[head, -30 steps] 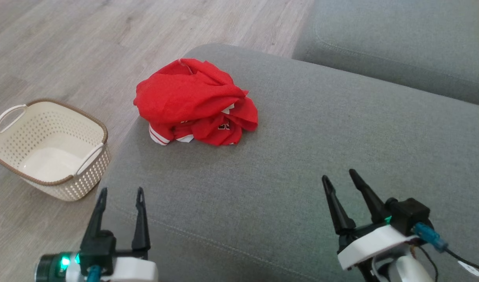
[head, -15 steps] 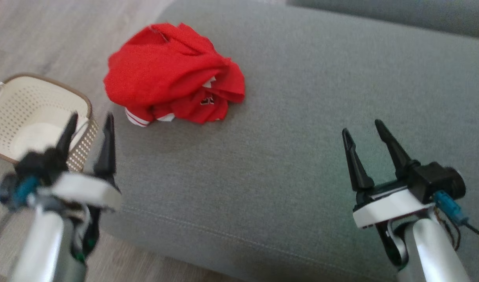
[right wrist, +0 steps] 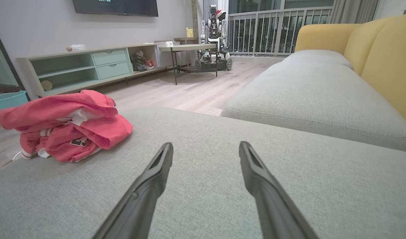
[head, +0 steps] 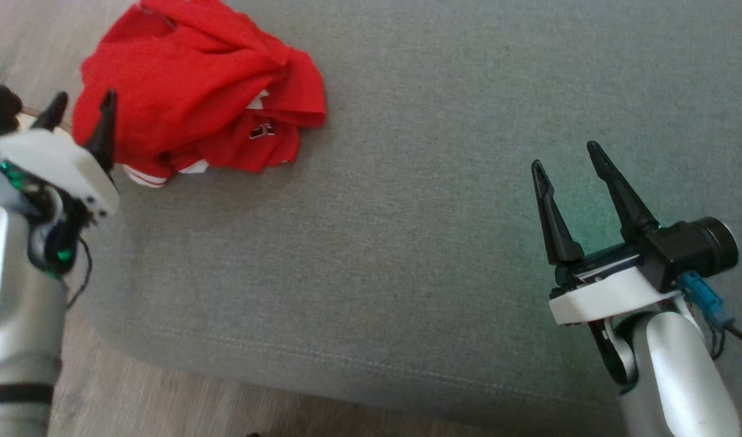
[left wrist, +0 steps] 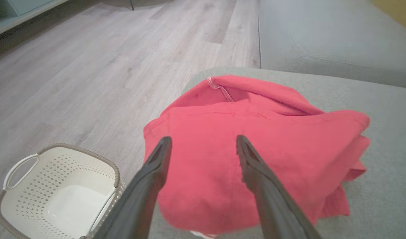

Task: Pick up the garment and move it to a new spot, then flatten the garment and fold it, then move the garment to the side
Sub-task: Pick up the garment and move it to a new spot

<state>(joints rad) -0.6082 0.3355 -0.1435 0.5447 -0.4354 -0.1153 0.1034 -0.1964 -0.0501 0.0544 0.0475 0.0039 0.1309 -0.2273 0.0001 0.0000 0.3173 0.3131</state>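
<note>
Crumpled garment point(head: 182, 79) lies widest left-to-right on the cushion point(head: 437, 182).

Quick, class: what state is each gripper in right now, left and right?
Left gripper: open, holding nothing, pointing at the garment.
Right gripper: open, holding nothing, over the cushion.

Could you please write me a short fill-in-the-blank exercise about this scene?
The crumpled garment on the sofa cushion is coloured ____.
The jaws of the left gripper and the right gripper both stand ____.
The basket on the floor is ____.
Missing words: red; open; empty.
</note>
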